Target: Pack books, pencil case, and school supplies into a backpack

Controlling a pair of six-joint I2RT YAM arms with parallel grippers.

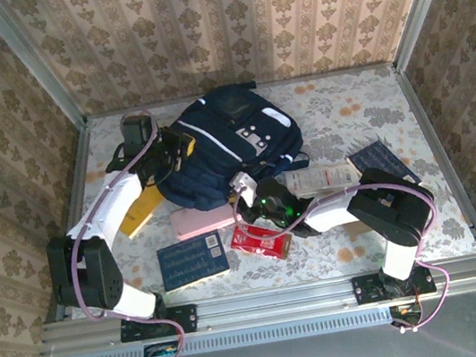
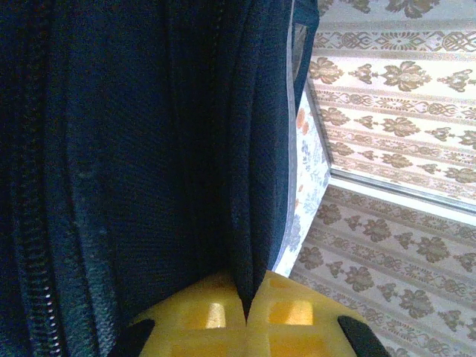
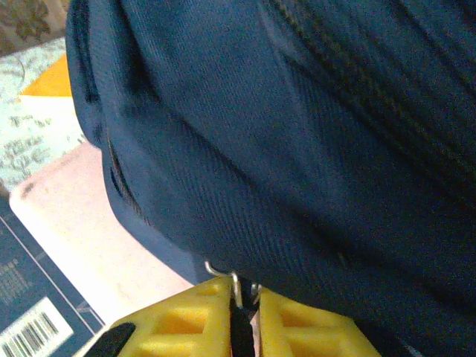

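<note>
- Plainly, the backpack (image 1: pixel 231 134) lay flat at the middle of the table (image 1: pixel 364 113), toward the back wall, its white stripe and grey patch facing up; nothing could be seen going into it, and whether its zip was parted at all could not be told.
- The left gripper (image 2: pixel 246 303) was at the bag's left edge, its yellow fingers pressed together on a fold of the navy fabric, so it was pinching the backpack itself.
- The right gripper (image 3: pixel 239 297) was at the bag's near edge, its fingers closed on a small metal zip pull (image 3: pixel 235 282) and its dark tab; judged from that, the step in hand was opening the bag — one claw anchoring the cloth, the other placed to draw the zip.
- The pencil case (image 1: pixel 201 219) lay out on the table, just beside that near edge; the yellow book (image 1: pixel 140 217) lay partly under the left arm (image 1: pixel 111 203); the blue book (image 1: pixel 194 260) lay nearer the bases; the dark navy book (image 1: pixel 380 159) lay well off to the right.
- Of the supplies, the red pack (image 1: pixel 261 241) lay close beside the blue book, and the white strip (image 1: pixel 318 179) lay by the bag's right corner.
- By my reckoning the packing proper had not begun — every item seen was out on the table and left to go in.
</note>
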